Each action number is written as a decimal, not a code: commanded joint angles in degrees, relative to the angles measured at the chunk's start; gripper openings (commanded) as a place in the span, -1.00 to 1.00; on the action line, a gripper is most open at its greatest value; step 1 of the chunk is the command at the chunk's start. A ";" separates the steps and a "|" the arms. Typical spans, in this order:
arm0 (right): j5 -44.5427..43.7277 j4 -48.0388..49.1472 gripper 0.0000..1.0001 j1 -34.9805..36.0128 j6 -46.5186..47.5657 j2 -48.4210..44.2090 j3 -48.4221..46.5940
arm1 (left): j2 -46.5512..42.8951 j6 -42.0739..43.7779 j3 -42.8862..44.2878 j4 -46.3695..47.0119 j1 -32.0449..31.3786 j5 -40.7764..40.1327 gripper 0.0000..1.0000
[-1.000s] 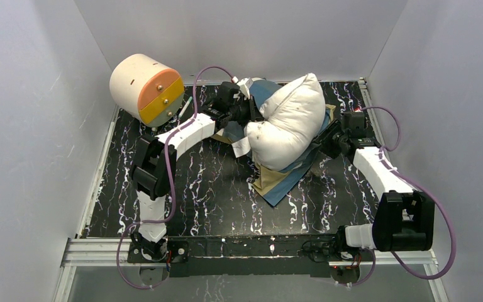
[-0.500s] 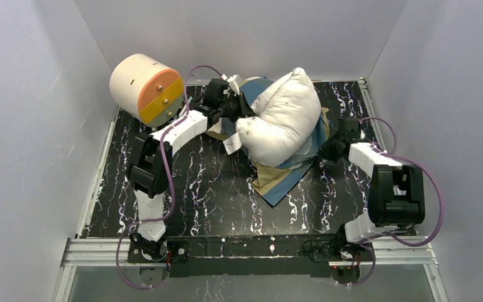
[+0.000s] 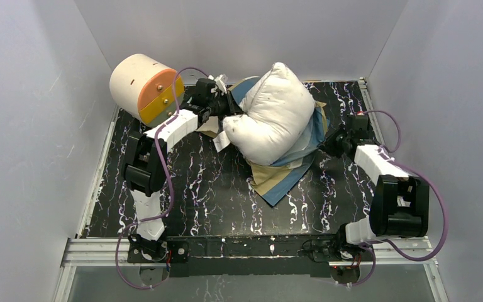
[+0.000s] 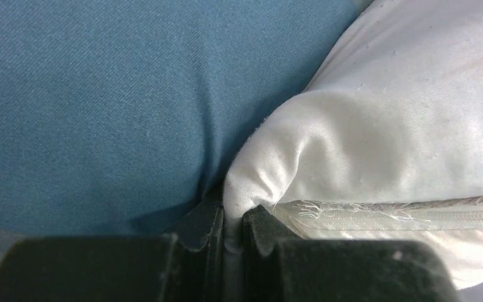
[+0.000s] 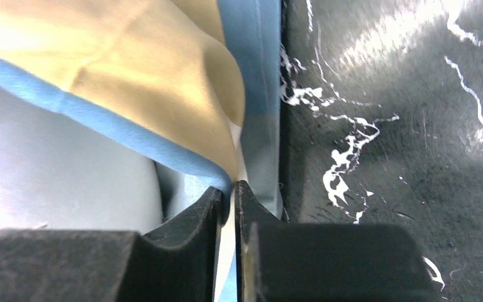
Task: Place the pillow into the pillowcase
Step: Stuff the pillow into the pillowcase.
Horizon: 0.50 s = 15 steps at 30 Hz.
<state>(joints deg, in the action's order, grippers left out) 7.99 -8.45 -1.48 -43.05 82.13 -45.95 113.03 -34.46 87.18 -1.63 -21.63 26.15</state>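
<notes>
Clearly, the left gripper (image 4: 234,221) pinches a corner of the pillow (image 4: 402,126), jaws nearly closed. The right gripper (image 5: 227,200) nips the pillowcase (image 5: 132,75) hem just as tightly.

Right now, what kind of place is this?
Probably a robot test booth, not a home. Plain grey walls box in a black marbled table, and a left arm and right arm are bolted to a metal rail.
</notes>
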 commanded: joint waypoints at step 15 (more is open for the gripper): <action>-15.71 -18.17 -0.28 13.59 -1.23 -2.18 -17.35 | 5.70 3.79 -8.17 -8.22 3.39 -16.17 -1.00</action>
<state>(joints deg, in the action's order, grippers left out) -0.80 -21.37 8.73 -44.18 79.42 -58.54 112.46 -35.24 83.92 2.85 -20.91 28.12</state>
